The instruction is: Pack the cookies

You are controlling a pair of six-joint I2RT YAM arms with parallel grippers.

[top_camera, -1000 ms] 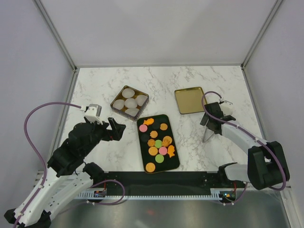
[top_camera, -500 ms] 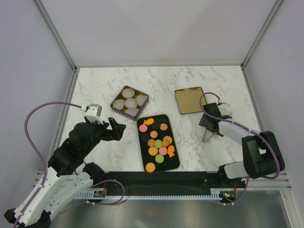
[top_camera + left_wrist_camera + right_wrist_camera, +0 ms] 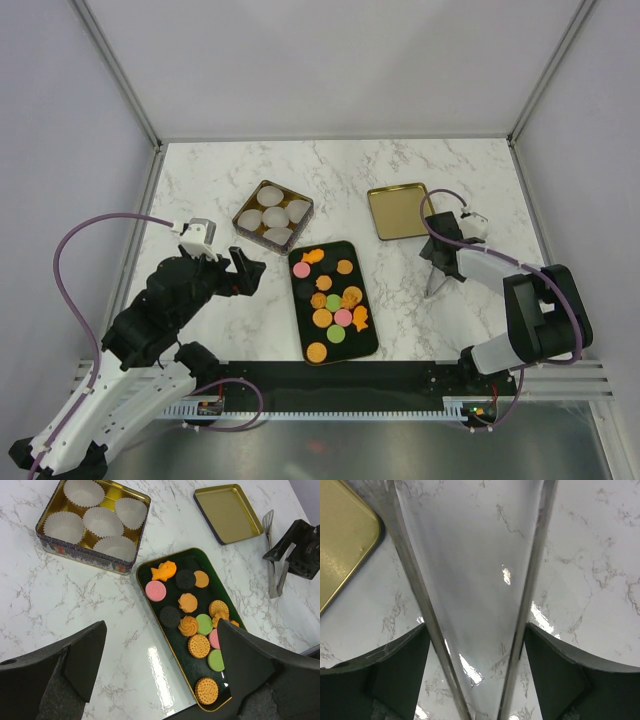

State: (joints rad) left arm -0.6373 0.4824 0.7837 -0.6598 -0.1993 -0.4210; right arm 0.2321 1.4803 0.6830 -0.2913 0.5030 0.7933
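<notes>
Steel tongs [image 3: 534,570] between right gripper [image 3: 476,630] jaws

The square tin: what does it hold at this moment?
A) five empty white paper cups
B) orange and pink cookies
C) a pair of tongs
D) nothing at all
A: the tin holds five white paper cups with nothing in them, while the cookies all lie on the dark tray beside it.
</notes>
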